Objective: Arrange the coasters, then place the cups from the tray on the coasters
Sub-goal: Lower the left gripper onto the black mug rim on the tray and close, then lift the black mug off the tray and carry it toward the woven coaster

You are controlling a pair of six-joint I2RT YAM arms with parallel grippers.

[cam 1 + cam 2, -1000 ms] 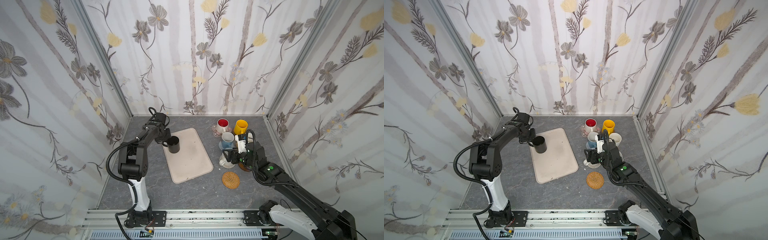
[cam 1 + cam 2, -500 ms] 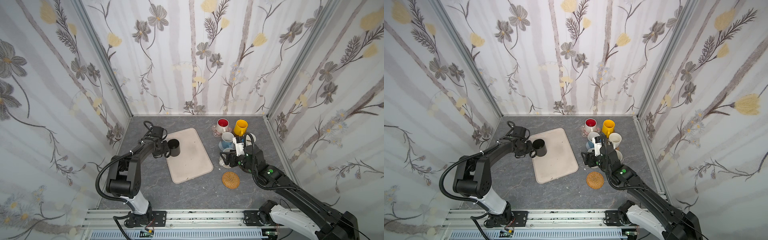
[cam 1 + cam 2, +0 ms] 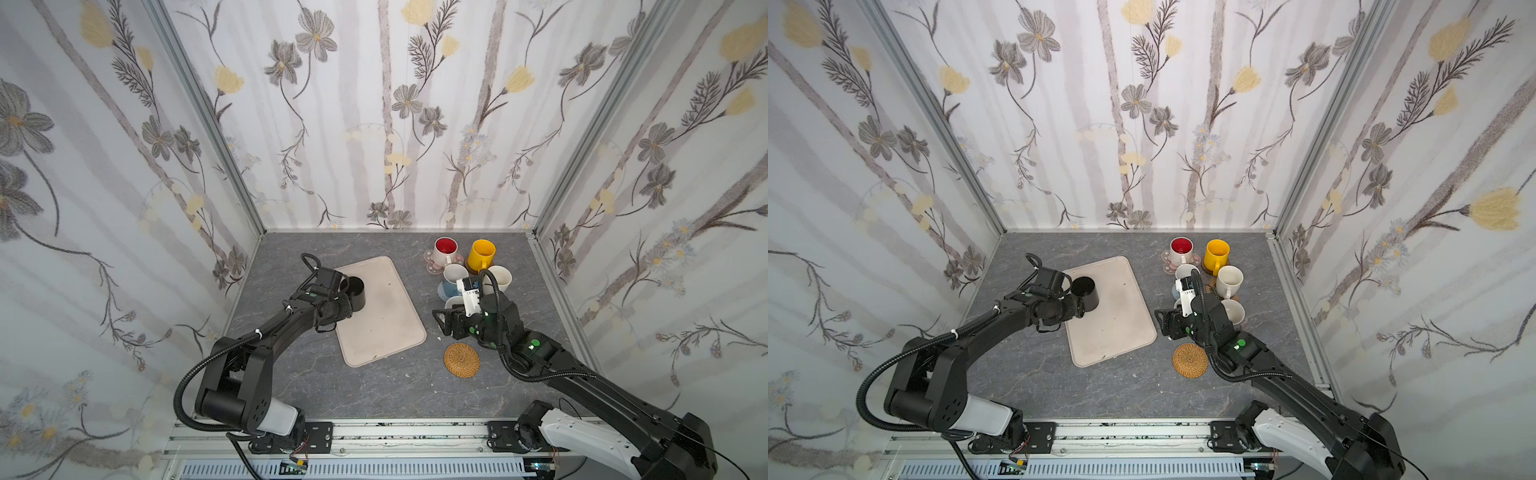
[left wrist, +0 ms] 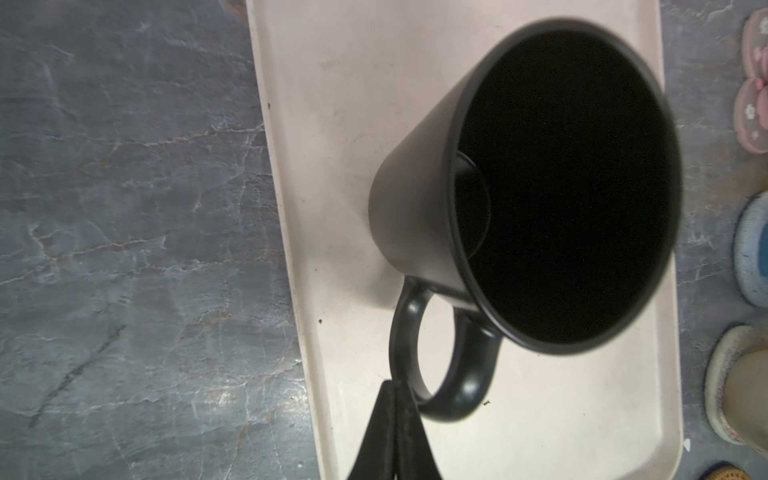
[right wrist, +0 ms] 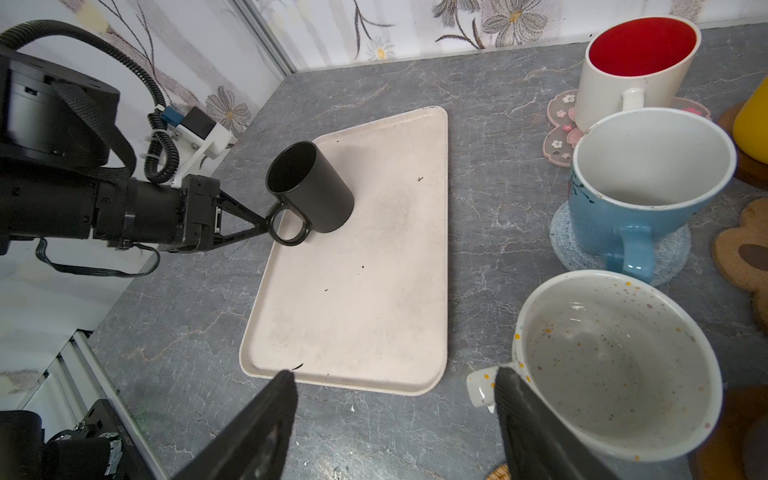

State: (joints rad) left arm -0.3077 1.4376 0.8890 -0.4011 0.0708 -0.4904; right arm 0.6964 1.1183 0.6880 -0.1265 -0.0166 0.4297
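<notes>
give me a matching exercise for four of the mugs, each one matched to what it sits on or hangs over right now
Mugs:
1. black mug
2. white mug with red inside
3. pale blue mug
4. yellow mug

Places:
A. on the clear pink-flower coaster
B. tilted over the large beige rectangular tray
C. on the brown disc coaster
D. on the grey-blue woven coaster

Pairs: 1-B, 2-A, 3-D, 4-C
</notes>
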